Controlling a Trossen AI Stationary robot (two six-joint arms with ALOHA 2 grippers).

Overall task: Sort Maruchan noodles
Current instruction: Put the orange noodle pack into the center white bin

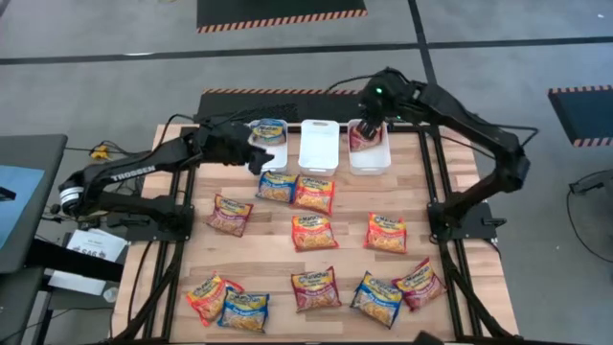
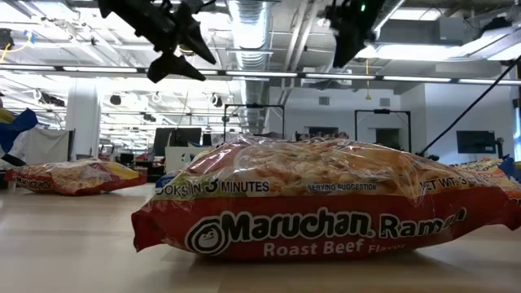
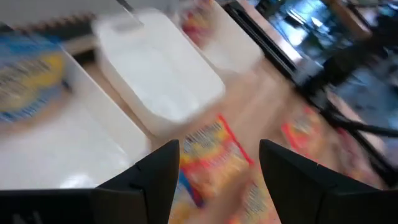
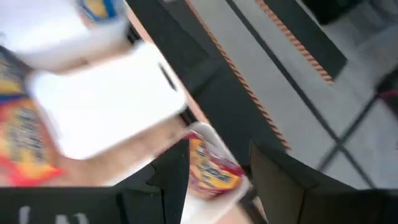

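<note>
1. High view shows you three white trays (image 1: 318, 153) at the table's far edge; the left holds a blue packet (image 1: 269, 127), the right a dark red packet (image 1: 363, 137), the middle none.
2. Note the left gripper (image 1: 263, 158), jaws spread and empty, between the left tray and the loose Maruchan noodles (image 1: 313, 233).
3. Note the right gripper (image 1: 369, 120) over the right tray, jaws apart, holding nothing.
4. Expect trouble at the touching blue and orange-red packets (image 1: 296, 191): a careless descent may pinch both.
5. Watch the crinkly wrap; it may slip.
</note>
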